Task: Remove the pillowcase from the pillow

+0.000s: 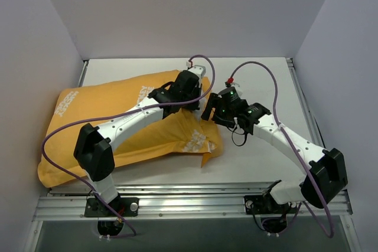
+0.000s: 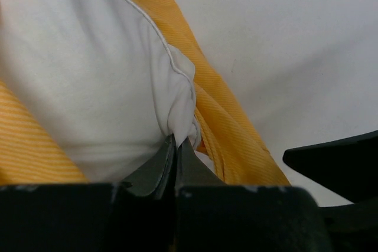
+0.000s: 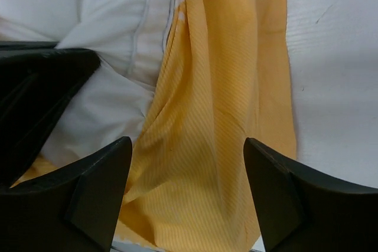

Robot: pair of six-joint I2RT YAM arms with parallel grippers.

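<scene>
The orange-yellow pillowcase [image 1: 118, 122] with white lettering lies across the left half of the table, its open end toward the middle. The white pillow [image 2: 88, 69] shows inside that opening. My left gripper [image 2: 177, 141] is shut on a corner of the pillow at the opening; in the top view it sits at the case's right end [image 1: 189, 90]. My right gripper [image 3: 189, 163] is open just right of it, jaws spread over the loose orange edge of the pillowcase [image 3: 218, 116], with the pillow [image 3: 112, 16] to the left. In the top view the right gripper [image 1: 214, 110] hovers over the case's right edge.
The white table [image 1: 260, 87] extends right of the case, enclosed by pale walls. A metal rail [image 1: 195, 196] runs along the near edge by the arm bases. Purple cables [image 1: 260, 69] loop above both arms.
</scene>
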